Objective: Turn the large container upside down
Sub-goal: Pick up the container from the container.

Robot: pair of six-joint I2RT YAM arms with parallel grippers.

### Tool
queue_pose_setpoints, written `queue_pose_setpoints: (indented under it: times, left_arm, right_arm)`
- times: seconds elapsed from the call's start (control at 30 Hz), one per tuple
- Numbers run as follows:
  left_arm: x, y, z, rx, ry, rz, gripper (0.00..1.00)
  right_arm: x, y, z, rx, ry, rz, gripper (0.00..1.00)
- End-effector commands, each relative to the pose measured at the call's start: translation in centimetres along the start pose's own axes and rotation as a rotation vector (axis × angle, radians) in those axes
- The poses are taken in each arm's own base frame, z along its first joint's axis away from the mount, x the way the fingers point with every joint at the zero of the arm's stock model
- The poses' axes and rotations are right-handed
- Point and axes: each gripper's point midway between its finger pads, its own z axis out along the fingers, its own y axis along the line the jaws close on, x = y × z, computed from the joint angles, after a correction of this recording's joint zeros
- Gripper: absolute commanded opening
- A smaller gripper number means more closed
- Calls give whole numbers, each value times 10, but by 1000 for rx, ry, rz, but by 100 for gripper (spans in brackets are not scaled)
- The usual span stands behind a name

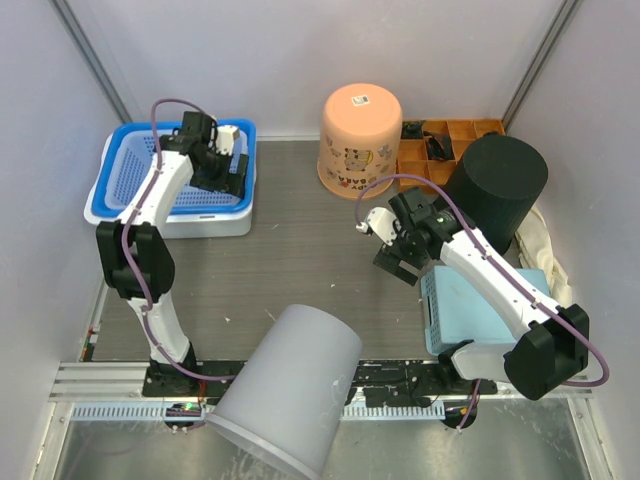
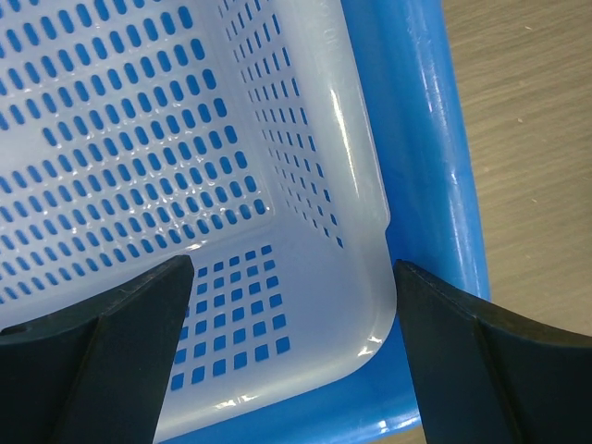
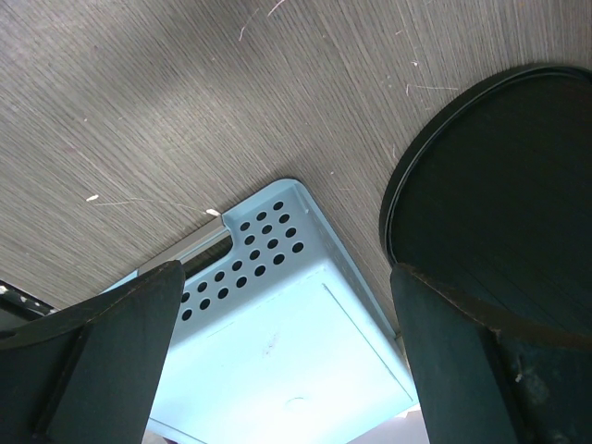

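Left gripper (image 2: 291, 268) hangs released over the blue basket (image 2: 435, 185), I judge to grab its rim; right gripper (image 3: 287, 273) released, idle.

My left end effector (image 1: 230, 178) hung over blue basket (image 1: 120, 190); my right end effector (image 1: 400, 262) beside black bin (image 1: 500, 185); grey bucket (image 1: 290, 390) tilted at near edge.

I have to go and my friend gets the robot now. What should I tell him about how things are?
Left gripper: open, holding nothing, over a corner of the blue basket.
Right gripper: open, holding nothing, above the pale blue crate and black bucket.
Basket: upright at the far left; it looks like the container to flip.
Done: nothing yet.
Left: grip the rim and turn the basket upside down.
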Motion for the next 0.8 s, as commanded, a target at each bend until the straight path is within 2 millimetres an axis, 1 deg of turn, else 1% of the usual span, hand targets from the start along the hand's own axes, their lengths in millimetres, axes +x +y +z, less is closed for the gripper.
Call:
queue_pose_setpoints:
  times: [0.0, 0.1, 0.13, 0.23, 0.27, 0.3, 0.37, 0.43, 0.5, 0.57, 0.63, 0.67, 0.7, 0.73, 0.77]
  left_arm:
    - [4, 30, 12, -288, 27, 110, 90]
    - [9, 47, 11, -420, 64, 168, 90]
    - [4, 53, 11, -456, 43, 175, 91]
    - [4, 65, 7, -522, 53, 214, 91]
    - [5, 67, 7, -534, 58, 223, 89]
    - [6, 69, 8, -539, 68, 231, 86]
    - [11, 70, 11, -536, 89, 242, 70]
    - [18, 68, 17, -516, 118, 245, 62]
    - [27, 63, 25, -478, 150, 242, 50]
    - [33, 60, 31, -454, 168, 235, 42]
    - [39, 59, 38, -439, 188, 234, 31]
    - [42, 59, 41, -435, 195, 232, 24]
    - [49, 58, 42, -429, 225, 234, 10]
    - [53, 58, 44, -424, 238, 234, 1]
    - [56, 57, 46, -413, 248, 234, 0]
  right_arm:
    - [-10, -11, -12, 45, -44, 13, 100]
    - [-11, -12, -13, 49, -44, 16, 100]
    - [-12, -13, -14, 51, -45, 17, 100]
    - [-12, -14, -15, 54, -48, 19, 100]
    - [-13, -14, -16, 57, -50, 19, 100]
    - [-13, -14, -16, 57, -51, 18, 100]
    - [-14, -15, -17, 59, -55, 20, 100]
    - [-16, -16, -17, 60, -59, 22, 100]
    - [-17, -16, -17, 59, -62, 21, 100]
    - [-16, -16, -16, 59, -61, 22, 100]
    - [-16, -15, -15, 60, -59, 20, 100]
    - [-15, -15, -15, 61, -55, 19, 100]
    - [-16, -16, -15, 63, -58, 18, 100]
    - [-15, -16, -15, 63, -57, 18, 100]
    - [-15, -16, -16, 64, -57, 17, 100]
